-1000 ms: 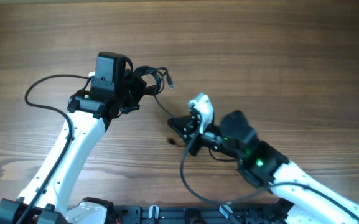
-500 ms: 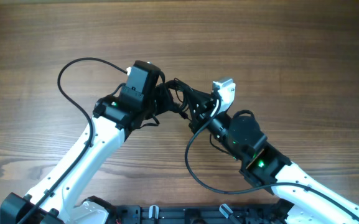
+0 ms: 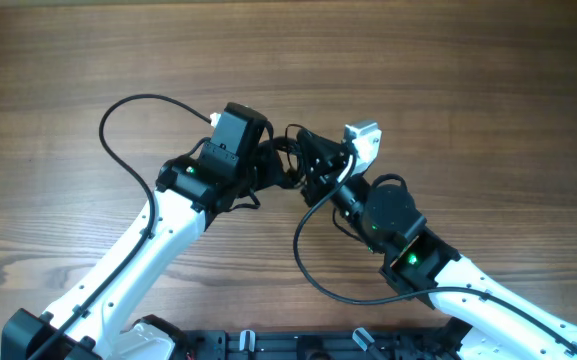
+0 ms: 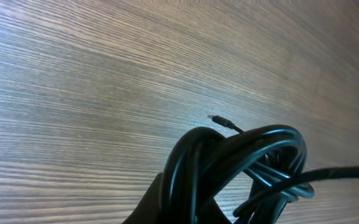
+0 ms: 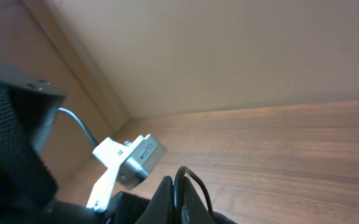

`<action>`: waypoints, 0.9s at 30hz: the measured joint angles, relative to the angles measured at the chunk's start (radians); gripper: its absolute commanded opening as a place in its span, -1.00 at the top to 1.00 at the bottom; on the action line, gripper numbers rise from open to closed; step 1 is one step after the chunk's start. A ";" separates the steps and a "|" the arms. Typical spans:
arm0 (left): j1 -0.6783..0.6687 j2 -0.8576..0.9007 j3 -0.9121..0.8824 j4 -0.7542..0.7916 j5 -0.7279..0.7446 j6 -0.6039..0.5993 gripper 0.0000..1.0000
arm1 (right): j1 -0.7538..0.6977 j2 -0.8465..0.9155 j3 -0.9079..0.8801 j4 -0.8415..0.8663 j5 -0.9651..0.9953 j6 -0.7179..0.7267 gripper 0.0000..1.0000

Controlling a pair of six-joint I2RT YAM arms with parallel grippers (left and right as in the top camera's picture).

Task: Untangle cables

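Note:
The cables [image 3: 293, 160] are a bundle of thin black cords held in the air between my two grippers at the table's middle. In the left wrist view the bundle [image 4: 241, 162] forms thick glossy loops, with one small plug end [image 4: 219, 121] sticking out over the wood. My left gripper [image 3: 266, 163] is shut on the bundle. My right gripper [image 3: 313, 172] is shut on one cord [image 5: 180, 186], which rises in a loop between its fingertips. The two grippers are almost touching.
The wooden table [image 3: 448, 80] stretches all round. The left arm's own thicker wire [image 3: 128, 130] arcs out to the left. The right arm's wire [image 3: 303, 260] loops toward the front edge. The left wrist camera [image 5: 129, 158] shows close in the right wrist view.
Both grippers came together from apart. The left arm swung right with the bundle, the right arm rose toward it already shut on a cord. In the last half second they closed in slightly more.

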 measured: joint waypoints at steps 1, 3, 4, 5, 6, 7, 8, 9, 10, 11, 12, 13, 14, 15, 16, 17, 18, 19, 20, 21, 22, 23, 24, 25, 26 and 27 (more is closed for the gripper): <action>0.000 0.000 0.000 0.000 -0.004 0.012 0.92 | 0.000 0.000 0.000 0.001 -0.009 0.008 0.91; 0.000 0.000 0.000 -0.001 -0.007 0.046 0.92 | 0.000 0.000 0.000 0.022 -0.016 0.016 0.91; 0.000 0.000 0.000 -0.003 -0.007 0.056 0.92 | 0.000 0.000 0.000 0.023 -0.016 0.019 0.92; 0.000 0.000 0.000 -0.004 -0.007 0.063 0.92 | 0.000 0.000 0.000 0.021 -0.016 0.019 0.91; 0.000 0.000 0.000 -0.004 -0.007 0.070 0.92 | 0.000 0.000 0.000 0.018 -0.016 0.023 0.91; 0.000 0.000 0.000 -0.004 -0.007 0.072 0.92 | 0.000 0.000 0.000 0.007 -0.016 0.023 0.92; 0.000 0.000 0.000 -0.004 -0.007 0.075 0.92 | 0.000 0.001 0.000 -0.011 -0.016 0.023 0.91; 0.000 0.000 0.000 -0.003 -0.005 0.075 0.92 | 0.000 0.005 0.000 -0.020 -0.016 0.023 0.91; 0.000 0.000 0.000 -0.002 0.002 0.076 0.92 | 0.000 0.011 0.000 -0.027 -0.016 0.023 0.91; 0.000 0.000 0.000 0.000 0.021 0.078 0.92 | 0.000 0.023 0.000 -0.030 -0.014 0.023 0.91; 0.000 0.000 0.000 0.002 0.037 0.078 0.92 | 0.000 0.033 0.000 -0.031 -0.004 0.023 0.91; 0.000 0.000 0.000 0.002 0.058 0.079 0.92 | 0.000 0.045 0.000 -0.031 0.012 0.023 0.91; 0.000 0.000 0.000 0.002 0.070 0.079 0.92 | 0.000 0.057 0.000 -0.030 0.025 0.023 0.91; 0.000 0.000 0.000 0.001 0.081 0.079 0.92 | 0.000 0.066 0.000 -0.028 0.034 0.024 0.91; 0.000 0.001 0.000 0.001 0.091 0.079 0.92 | 0.000 0.077 0.000 -0.021 0.045 0.026 0.91; 0.000 0.002 0.000 0.001 0.106 0.080 0.92 | 0.000 0.082 0.000 -0.017 0.050 0.026 0.91; 0.000 0.002 0.000 0.000 0.116 0.082 0.92 | 0.000 0.084 0.000 -0.016 0.056 0.027 0.91; 0.000 0.002 0.000 -0.001 0.122 0.082 0.92 | 0.000 0.086 0.000 -0.015 0.058 0.026 0.91; 0.000 0.002 0.000 -0.005 0.130 0.082 0.92 | 0.000 0.088 0.000 -0.013 0.061 0.026 0.91; 0.000 0.002 0.000 -0.007 0.134 0.082 0.92 | 0.000 0.090 0.000 -0.013 0.064 0.026 0.91; 0.000 0.002 0.000 -0.009 0.138 0.082 0.92 | 0.000 0.090 0.000 -0.007 0.072 0.022 0.91; 0.000 0.002 0.000 -0.014 0.144 0.082 0.92 | 0.000 0.092 0.000 0.014 0.090 0.005 0.91; 0.000 0.002 0.000 -0.021 0.148 0.089 0.92 | 0.000 0.094 0.000 0.047 0.105 -0.018 0.92; 0.000 0.002 0.000 -0.027 0.153 0.106 0.92 | 0.000 0.097 -0.001 0.108 0.120 -0.050 0.91; 0.000 0.002 0.000 -0.030 0.159 0.130 0.92 | 0.000 0.097 -0.001 0.142 0.131 -0.073 0.91; 0.000 0.002 0.000 -0.030 0.160 0.144 0.92 | 0.000 0.097 -0.001 0.142 0.135 -0.085 0.91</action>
